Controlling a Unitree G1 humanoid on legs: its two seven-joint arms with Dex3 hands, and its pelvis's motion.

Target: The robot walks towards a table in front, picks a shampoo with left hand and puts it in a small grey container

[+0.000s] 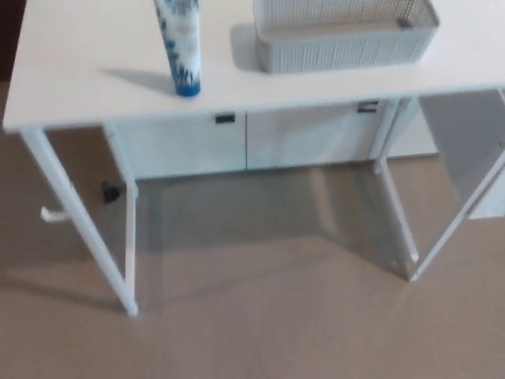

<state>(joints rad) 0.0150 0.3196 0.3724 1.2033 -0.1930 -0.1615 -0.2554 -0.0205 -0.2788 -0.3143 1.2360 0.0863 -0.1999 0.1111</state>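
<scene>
A white and blue shampoo tube (179, 46) stands upright on its blue cap on the white table (87, 71), left of centre; its top is cut off by the frame. To its right sits a small grey latticed container (345, 41), rectangular, with its far part out of frame. The tube and the container stand apart by a short gap. Neither of my hands shows in the head view.
The table stands on thin white legs (79, 229) over a beige floor (260, 316). Behind it is a white cabinet (245, 142) with dark handles. A white panel (473, 150) hangs at the right.
</scene>
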